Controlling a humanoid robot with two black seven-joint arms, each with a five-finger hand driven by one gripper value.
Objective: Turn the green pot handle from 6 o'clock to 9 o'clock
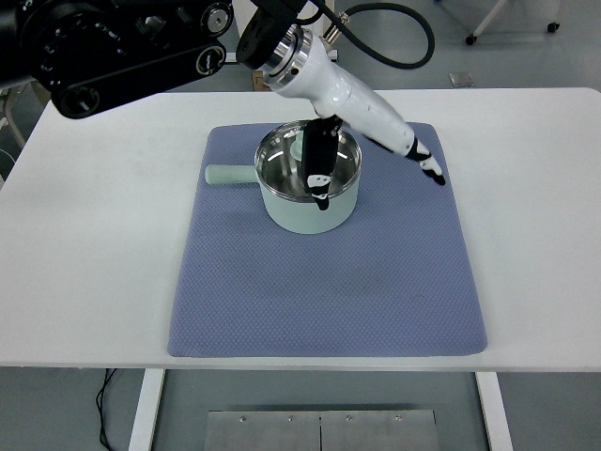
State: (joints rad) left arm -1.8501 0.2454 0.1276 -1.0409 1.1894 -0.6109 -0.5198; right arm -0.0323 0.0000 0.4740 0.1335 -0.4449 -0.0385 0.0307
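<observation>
On the blue mat (329, 291) atop the table (94, 235), the green pot (310, 180) sits with its handle (230, 175) pointing left of the fingers (320, 178) — seemingly at nine already. The hand (371, 117) reaches over the rim; one finger hangs above the pot, the other is spread over the mat. Best to lift clear gently — no nudging.

- Forearm shell (362, 101) is glossy white plastic, smooth and tapered — pretty clean look.
- A shiny metal ring (286, 52) sits where the white shell meets the black upper part.
- Upper arm section (122, 42) is matte black, chunky, with round joint caps and silver rings.
- Thick black cable (394, 38) loops off behind the wrist.
- The hand (376, 155) has black fingers with white patches — kinda panda-coloured.
</observation>
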